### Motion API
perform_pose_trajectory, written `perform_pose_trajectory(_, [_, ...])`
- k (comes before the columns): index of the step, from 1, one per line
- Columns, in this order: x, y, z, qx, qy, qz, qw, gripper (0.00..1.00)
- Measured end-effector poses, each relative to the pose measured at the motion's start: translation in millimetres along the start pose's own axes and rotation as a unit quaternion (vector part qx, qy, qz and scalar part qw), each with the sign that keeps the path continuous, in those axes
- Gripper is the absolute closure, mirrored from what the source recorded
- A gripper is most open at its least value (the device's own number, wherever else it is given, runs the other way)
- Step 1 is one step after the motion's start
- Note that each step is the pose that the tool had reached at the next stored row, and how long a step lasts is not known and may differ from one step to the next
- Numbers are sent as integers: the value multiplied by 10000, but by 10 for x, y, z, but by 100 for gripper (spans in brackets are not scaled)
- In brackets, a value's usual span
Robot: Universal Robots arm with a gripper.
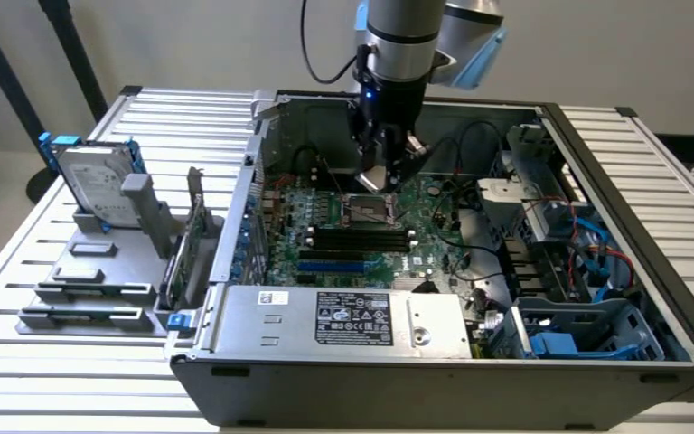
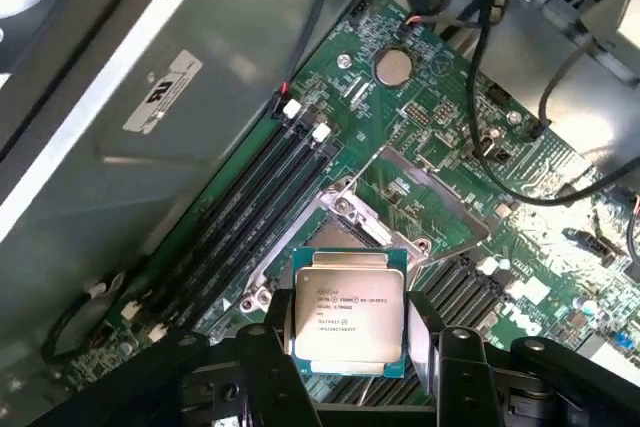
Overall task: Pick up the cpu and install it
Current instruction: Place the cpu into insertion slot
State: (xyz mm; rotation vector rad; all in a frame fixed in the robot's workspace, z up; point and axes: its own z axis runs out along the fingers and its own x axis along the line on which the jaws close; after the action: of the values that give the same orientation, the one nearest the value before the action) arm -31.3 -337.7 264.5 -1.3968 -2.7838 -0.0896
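Note:
The cpu (image 2: 348,312), a small square chip with a silver top and printed text, sits clamped between my gripper's (image 2: 350,352) two black fingers (image 2: 277,342). It hangs a little above the open square socket (image 2: 350,222) on the green motherboard (image 2: 470,197). In the exterior view my gripper (image 1: 378,174) reaches down into the open computer case (image 1: 444,380), with the pale cpu (image 1: 375,179) at its tip just above the socket (image 1: 369,210).
Black memory slots (image 1: 360,240) lie just in front of the socket. A power supply box (image 1: 335,316) fills the case's front. Black cables (image 1: 468,145) and a drive cage (image 1: 552,226) crowd the exterior view's right. A hard drive (image 1: 94,181) stands in a grey holder outside the case.

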Motion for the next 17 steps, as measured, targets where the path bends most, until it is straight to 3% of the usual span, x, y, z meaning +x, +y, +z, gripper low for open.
perform_pose_trajectory(5, [-2,-2,50,-22,-17,452,9990,46])
perform_pose_trajectory(9, [-4,-4,91,-37,-30,815,9967,46])
perform_pose_trajectory(13, [-6,-5,130,-43,-37,1179,9930,46])
perform_pose_trajectory(17, [-8,-7,159,-43,-42,1533,9882,46])
